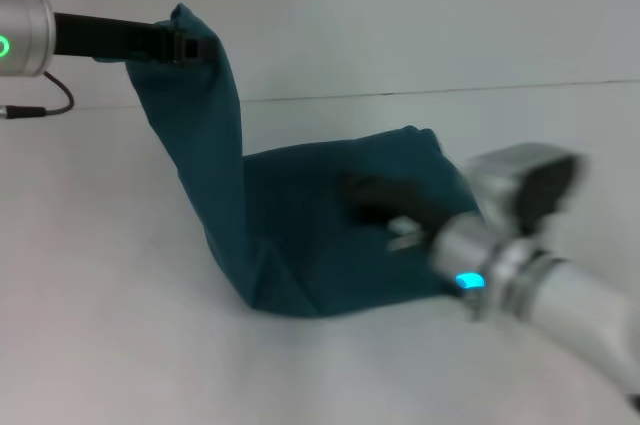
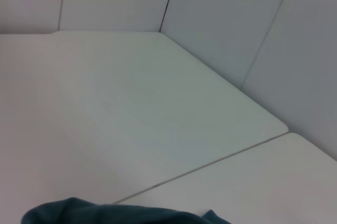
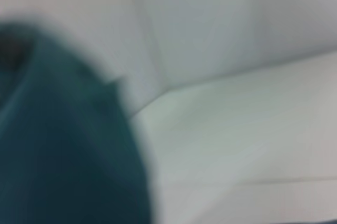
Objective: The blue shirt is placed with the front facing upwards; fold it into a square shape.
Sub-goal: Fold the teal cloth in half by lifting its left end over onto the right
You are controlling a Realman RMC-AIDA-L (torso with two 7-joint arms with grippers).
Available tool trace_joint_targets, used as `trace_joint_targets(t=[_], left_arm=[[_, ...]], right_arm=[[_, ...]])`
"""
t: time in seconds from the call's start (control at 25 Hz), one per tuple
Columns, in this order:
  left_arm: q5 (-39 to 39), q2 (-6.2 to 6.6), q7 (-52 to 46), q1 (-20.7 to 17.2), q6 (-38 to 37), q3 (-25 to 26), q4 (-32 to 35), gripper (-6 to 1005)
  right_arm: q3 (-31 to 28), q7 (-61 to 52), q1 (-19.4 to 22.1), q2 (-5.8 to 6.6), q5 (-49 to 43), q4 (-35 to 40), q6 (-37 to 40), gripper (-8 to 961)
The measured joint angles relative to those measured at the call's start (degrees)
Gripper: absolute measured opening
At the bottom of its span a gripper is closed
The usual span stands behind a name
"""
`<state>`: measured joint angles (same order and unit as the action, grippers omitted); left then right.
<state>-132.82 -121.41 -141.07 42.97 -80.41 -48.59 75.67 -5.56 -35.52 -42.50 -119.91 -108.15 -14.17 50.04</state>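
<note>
The blue shirt (image 1: 310,235) lies bunched on the white table (image 1: 100,325), with one end pulled high up at the left. My left gripper (image 1: 190,45) is shut on that raised end, well above the table. My right gripper (image 1: 385,207) is low over the middle of the shirt, its dark fingers against the cloth; their state does not show. In the left wrist view a strip of the shirt (image 2: 121,213) hangs below the camera. The right wrist view is filled on one side by the shirt (image 3: 58,145).
A seam between table panels (image 1: 450,92) runs across the far side. A dark cable (image 1: 45,105) loops by the left arm. White wall panels (image 2: 226,13) stand behind the table.
</note>
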Motion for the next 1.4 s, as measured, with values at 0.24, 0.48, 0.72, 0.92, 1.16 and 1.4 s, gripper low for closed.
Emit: trace_joint_targets(t=[0.24, 0.48, 0.72, 0.92, 1.16, 1.4], left_arm=[[1.36, -2.28, 2.21, 0.01, 0.26, -0.53, -0.8, 63], [6.48, -2.75, 3.55, -0.46, 3.96, -4.3, -5.88, 62], [12.31, -2.81, 4.14, -1.32, 13.25, -13.69, -12.04, 63], [18.91, -3.07, 6.53, -1.11, 21.94, -23.18, -17.71, 63], [26.47, -3.15, 9.0, 0.11, 31.96, -33.99, -23.59, 62], [34.68, -3.22, 12.48, 1.57, 40.32, -42.92, -28.15, 63]], right_arm=[[-6.3, -10.97, 7.09, 0.28, 0.8, 16.28, 10.84, 53], [-7.27, -17.19, 8.82, 0.44, 4.55, 26.17, 11.46, 56], [-7.32, -18.86, 9.85, 0.78, 5.96, 28.67, 11.39, 60], [-7.35, -18.57, 10.0, 0.83, 6.06, 28.74, 10.96, 64], [-7.36, -18.53, 10.08, 0.83, 6.11, 28.77, 10.54, 67], [-7.22, -18.56, 10.4, 0.83, 6.11, 28.7, 10.3, 71]])
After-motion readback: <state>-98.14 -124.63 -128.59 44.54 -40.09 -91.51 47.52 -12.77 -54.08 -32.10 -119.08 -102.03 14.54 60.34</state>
